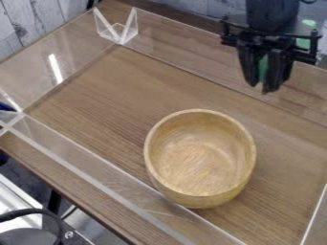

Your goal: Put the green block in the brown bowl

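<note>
Green block (263, 70) in the camera view seems clamped between the dark fingers (272, 69), its long axis too hidden to tell, and since the brown bowl (201, 158) lies below and left of them in view, the carry should go that way before release.

The bowl (200, 159) looks like wood, light and smooth, with a soft shine inside. The table (115, 91) looks like brown wood too, with thin lines in it, and it is mostly dull. The low side walls (96, 158) are see-through like clear plastic, and they are shiny. The robot arm (271, 19) looks dark and hard.
</note>
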Available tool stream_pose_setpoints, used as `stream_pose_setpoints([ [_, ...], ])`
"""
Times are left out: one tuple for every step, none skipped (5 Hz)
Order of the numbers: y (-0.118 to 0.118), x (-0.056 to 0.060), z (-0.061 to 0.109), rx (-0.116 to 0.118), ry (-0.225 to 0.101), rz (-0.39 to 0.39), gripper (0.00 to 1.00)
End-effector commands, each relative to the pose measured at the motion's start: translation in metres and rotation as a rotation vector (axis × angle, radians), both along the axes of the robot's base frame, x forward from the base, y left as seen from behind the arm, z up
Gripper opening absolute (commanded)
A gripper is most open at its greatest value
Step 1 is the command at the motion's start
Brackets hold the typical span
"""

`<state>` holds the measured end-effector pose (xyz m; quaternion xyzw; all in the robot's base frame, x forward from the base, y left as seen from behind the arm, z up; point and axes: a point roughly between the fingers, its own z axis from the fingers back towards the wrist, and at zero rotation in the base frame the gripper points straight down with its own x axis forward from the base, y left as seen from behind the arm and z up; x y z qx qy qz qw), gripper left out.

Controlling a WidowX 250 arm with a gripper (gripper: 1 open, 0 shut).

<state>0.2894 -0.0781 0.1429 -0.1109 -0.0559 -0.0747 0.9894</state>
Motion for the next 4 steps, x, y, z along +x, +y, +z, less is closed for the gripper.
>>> stream_pose_setpoints([
  [-0.004,-0.008,0.009,0.003,-0.008,-0.019,0.0],
  [-0.009,-0.01,-0.005,0.013,0.049,-0.03,0.0],
  [-0.003,-0.003,-0.027,0.028,0.098,-0.032,0.0],
  [0.005,0.002,-0.048,0.039,0.123,-0.035,0.0],
])
